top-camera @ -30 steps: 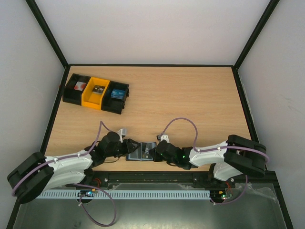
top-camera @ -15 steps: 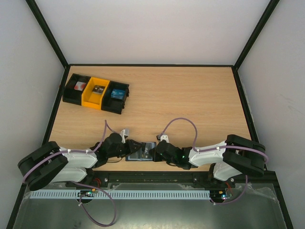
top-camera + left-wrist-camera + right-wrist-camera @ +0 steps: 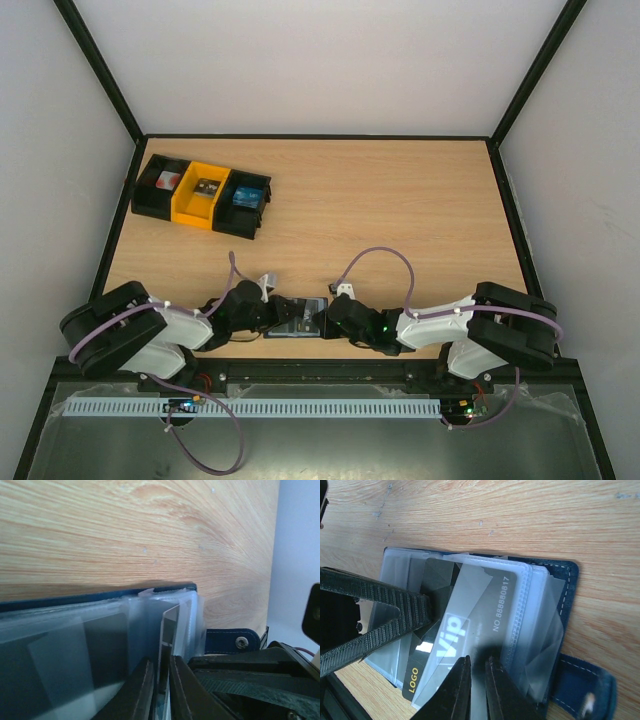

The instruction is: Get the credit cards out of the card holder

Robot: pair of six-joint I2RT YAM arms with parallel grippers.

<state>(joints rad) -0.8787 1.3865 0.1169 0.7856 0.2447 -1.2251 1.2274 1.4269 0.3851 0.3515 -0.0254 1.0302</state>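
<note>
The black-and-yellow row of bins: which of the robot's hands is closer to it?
Left. The left gripper sits at the card holder, nearer to the bins at the far left; the right gripper is on the holder's other side, farther off.

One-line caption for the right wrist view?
Open card holder: left gripper closes beside the Vip card; right gripper, nearly shut, sits over the card.

The left claw (image 3: 284,311) and right claw (image 3: 321,319) meet at the card holder (image 3: 298,324).
</note>
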